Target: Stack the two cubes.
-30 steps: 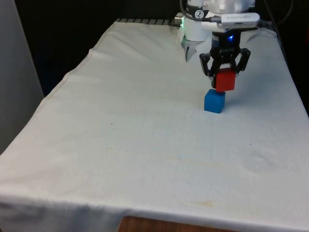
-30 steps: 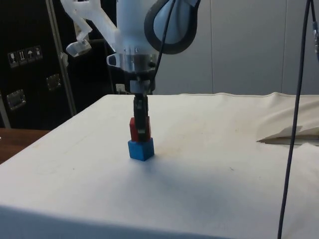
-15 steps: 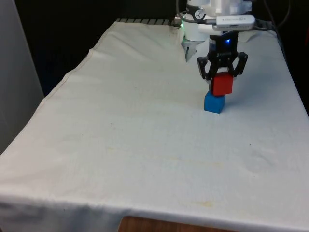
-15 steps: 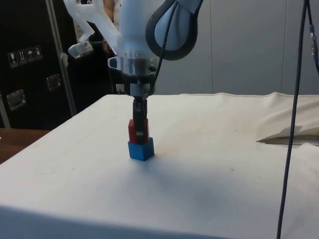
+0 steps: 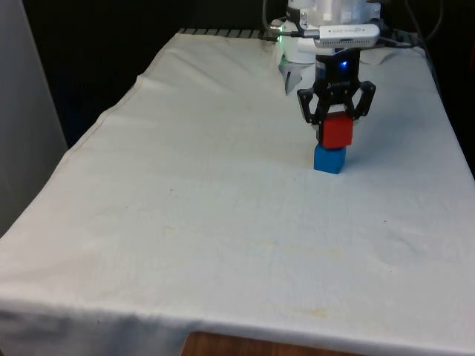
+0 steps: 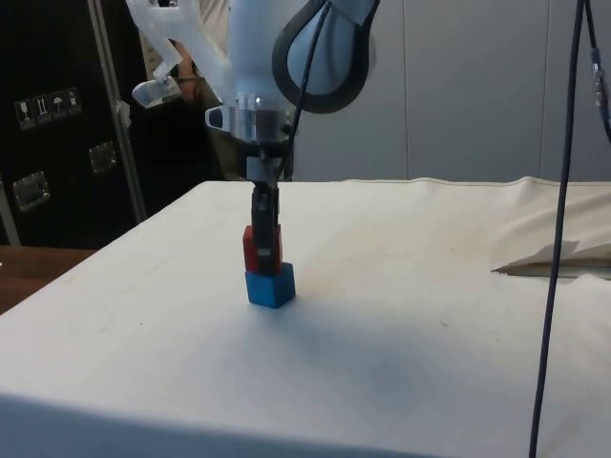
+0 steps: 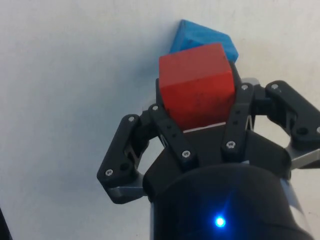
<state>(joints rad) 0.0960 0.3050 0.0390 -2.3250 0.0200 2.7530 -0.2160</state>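
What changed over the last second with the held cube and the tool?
The tool, shut on the red cube, shifted toward the front view's left, bringing it more squarely over the blue cube. The grip did not change, and the blue cube stayed put on the white cloth.
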